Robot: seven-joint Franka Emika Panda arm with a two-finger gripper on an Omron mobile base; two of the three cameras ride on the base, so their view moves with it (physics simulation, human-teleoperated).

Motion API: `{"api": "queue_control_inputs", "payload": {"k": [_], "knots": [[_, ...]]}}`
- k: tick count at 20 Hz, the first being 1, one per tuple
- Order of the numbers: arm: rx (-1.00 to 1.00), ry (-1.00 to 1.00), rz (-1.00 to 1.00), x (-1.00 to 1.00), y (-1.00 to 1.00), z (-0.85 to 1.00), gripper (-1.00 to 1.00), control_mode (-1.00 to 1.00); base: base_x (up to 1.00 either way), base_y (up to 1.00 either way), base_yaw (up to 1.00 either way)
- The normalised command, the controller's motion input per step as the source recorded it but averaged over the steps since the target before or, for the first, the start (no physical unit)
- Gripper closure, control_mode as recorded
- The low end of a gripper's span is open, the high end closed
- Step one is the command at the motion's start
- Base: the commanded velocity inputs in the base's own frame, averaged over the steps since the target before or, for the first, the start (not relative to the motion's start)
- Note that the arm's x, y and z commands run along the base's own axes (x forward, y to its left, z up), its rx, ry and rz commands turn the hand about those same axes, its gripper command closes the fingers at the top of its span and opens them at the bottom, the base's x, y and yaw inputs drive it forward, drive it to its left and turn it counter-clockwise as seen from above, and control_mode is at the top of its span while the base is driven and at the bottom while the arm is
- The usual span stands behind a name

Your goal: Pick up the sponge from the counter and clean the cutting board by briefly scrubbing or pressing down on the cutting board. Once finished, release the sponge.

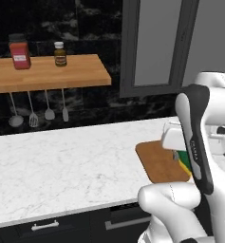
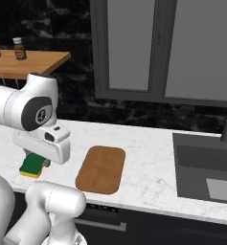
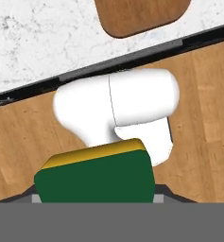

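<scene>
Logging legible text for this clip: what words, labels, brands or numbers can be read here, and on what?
None can be read.
Red jar on the wooden shelf: pale label, too blurred to read.
Small brown bottle on the same shelf: label too small to read.
Robot forearm: faint lettering, not legible.
Sponge, cutting board: no markings.

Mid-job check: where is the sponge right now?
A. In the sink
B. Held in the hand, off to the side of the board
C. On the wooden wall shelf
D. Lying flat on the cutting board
B: the sponge sits in the hand, beside the cutting board, whose surface is bare.
</scene>
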Motion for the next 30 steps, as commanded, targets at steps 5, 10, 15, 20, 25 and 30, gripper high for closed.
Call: {"api": "queue_control_inputs", "payload": {"k": [5,10,15,20,25,30], "knots": [[-0.03,0.02,0.00,0.97,0.00,-0.09,1.00,-1.00,0.00,0.00,0.00],[-0.03,0.01,0.00,0.99,0.00,-0.20,1.00,-1.00,0.00,0.00,0.00],[-0.04,0.00,0.00,0.70,0.00,-0.47,1.00,-1.00,0.00,0.00,0.00],[-0.02,0.00,0.00,0.51,-0.10,-0.42,1.00,-1.00,0.00,0.00,0.00],[-0.01,0.00,0.00,0.52,-0.26,-0.27,1.00,-1.00,0.00,0.00,0.00],[0.00,0.00,0.00,0.25,-0.20,-0.50,1.00,-1.00,0.00,0.00,0.00]]}}
